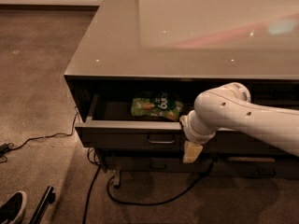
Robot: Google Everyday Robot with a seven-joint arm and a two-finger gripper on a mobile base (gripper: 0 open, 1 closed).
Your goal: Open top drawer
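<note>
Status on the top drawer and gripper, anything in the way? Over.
Gripper at top drawer front, just right of its pull. Drawer part open, green snack bag inside. Cable on floor below; nothing seen blocking the drawer's path.

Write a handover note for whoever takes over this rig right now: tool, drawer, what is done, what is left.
The tool hangs low in front of the drawer, just right of its pull.
The drawer is pulled partway out from under the counter; a green bag lies inside.
Done: drawer open.
Left: pull further if full opening is wanted, then back the arm away.
</note>
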